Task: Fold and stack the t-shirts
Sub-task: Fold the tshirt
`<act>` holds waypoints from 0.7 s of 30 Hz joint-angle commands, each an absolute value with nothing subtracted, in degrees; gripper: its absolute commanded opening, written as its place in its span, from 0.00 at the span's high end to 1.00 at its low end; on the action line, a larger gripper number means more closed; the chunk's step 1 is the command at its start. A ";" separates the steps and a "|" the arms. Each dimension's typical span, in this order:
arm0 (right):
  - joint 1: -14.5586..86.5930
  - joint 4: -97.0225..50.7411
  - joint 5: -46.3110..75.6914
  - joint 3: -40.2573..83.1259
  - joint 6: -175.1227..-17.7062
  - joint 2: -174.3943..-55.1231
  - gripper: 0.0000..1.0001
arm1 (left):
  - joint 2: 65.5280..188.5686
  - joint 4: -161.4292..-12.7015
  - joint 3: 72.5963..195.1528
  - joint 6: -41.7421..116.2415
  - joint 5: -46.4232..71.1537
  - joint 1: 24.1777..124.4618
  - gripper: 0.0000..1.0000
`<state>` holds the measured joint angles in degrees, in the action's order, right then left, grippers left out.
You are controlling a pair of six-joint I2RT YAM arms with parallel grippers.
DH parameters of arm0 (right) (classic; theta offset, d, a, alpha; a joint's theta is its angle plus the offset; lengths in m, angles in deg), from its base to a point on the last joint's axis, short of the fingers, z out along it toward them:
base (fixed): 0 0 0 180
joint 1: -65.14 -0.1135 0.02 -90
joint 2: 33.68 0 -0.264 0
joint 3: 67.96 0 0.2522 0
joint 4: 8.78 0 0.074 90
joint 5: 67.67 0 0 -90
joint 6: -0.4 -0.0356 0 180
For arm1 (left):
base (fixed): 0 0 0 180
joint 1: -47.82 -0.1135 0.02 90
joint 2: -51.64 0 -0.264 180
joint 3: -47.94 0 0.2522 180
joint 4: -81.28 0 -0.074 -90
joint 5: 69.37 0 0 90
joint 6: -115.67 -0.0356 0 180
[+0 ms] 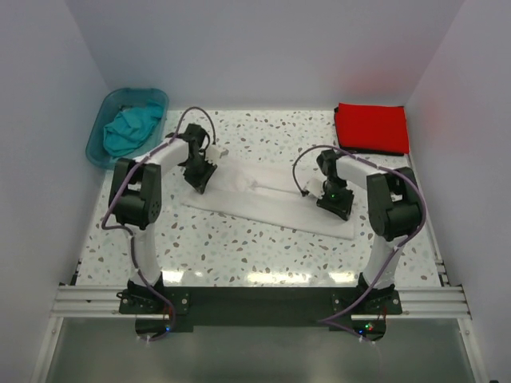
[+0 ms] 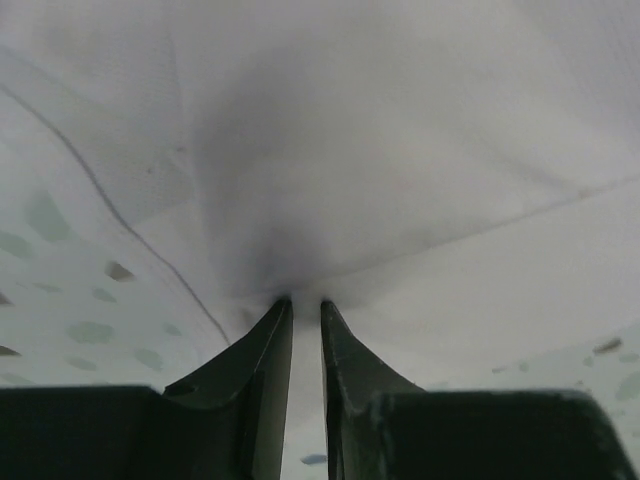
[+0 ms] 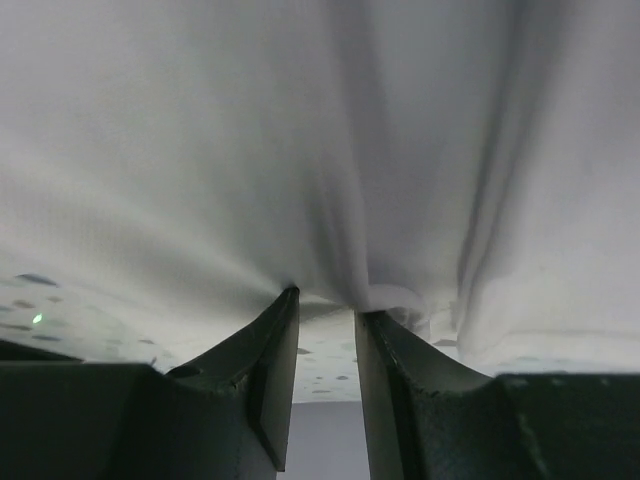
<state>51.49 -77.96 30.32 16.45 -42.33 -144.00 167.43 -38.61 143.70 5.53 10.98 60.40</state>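
The white t-shirt [image 1: 263,199] lay in a long band across the middle of the tabletop [image 1: 239,255], slanting from the far left toward the near right. The left jaws were part open at its left end and the right jaws were opening at its right end — in both wrist views the cloth bunched up right at the tips.

We thought a few things could go wrong. Each new pinch might be small, just a bit of cloth at the very tips, so a quick pull could make it slip out. If one arm went faster than the other, the band could twist and the fold would come out crooked. The jaws might also catch only the top layer, leaving the rest behind.

We counted three t-shirts — the white one, one red t-shirt [image 1: 371,128] folded in the far right corner, and one teal t-shirt [image 1: 130,129] crumpled in the tub [image 1: 97,137] at the far left corner. There was one tub and two arms.
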 commanded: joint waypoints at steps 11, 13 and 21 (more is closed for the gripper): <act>43.78 -92.25 9.73 25.95 -45.57 -135.54 0.64 | 182.25 -54.20 186.31 -3.24 10.43 62.67 0.43; 45.54 -89.10 13.08 25.87 -44.95 -137.91 0.68 | 172.81 -60.68 171.52 -2.11 10.61 63.02 0.31; 46.87 -79.86 20.74 23.15 -43.37 -146.43 0.85 | 168.45 -54.47 167.71 6.58 6.39 63.03 0.32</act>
<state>47.80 -84.02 17.34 24.54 -44.50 -144.42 169.77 -54.15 167.46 2.16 9.05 63.63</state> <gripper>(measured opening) 0.179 0.683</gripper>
